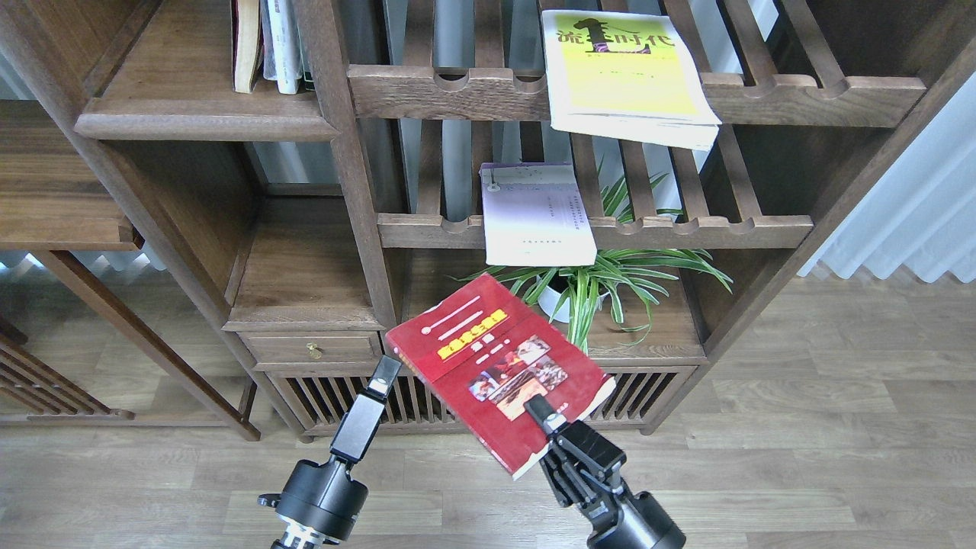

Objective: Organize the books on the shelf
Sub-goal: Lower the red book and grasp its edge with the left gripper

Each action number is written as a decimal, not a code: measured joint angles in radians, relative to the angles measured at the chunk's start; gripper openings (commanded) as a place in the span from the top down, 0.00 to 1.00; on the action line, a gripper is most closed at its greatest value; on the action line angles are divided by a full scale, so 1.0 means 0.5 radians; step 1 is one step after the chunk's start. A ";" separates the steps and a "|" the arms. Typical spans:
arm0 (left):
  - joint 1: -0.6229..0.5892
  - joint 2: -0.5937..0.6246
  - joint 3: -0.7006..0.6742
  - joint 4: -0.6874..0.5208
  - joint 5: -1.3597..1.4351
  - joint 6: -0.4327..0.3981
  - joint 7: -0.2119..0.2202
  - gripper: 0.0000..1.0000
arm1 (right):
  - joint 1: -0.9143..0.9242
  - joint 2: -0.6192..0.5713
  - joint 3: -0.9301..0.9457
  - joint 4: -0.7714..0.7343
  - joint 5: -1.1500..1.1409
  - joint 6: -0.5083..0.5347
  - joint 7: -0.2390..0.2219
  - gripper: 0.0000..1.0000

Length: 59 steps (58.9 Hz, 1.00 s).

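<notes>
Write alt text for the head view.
The right gripper holds a dark red book before a wooden bookcase; the left gripper nears its left edge. A yellow-green book and a lavender-white book lie on slatted racks.
</notes>
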 measured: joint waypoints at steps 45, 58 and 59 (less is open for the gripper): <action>-0.008 0.000 0.251 0.002 -0.380 0.000 0.029 0.13 | -0.008 0.000 -0.102 -0.003 -0.052 0.000 -0.052 0.97; -0.021 0.000 0.268 0.000 -0.422 0.000 0.030 0.35 | -0.010 -0.006 -0.133 -0.011 -0.052 0.000 -0.067 0.97; -0.022 0.000 0.271 0.000 -0.425 0.000 0.030 0.37 | -0.010 -0.006 -0.135 -0.011 -0.052 0.000 -0.068 0.97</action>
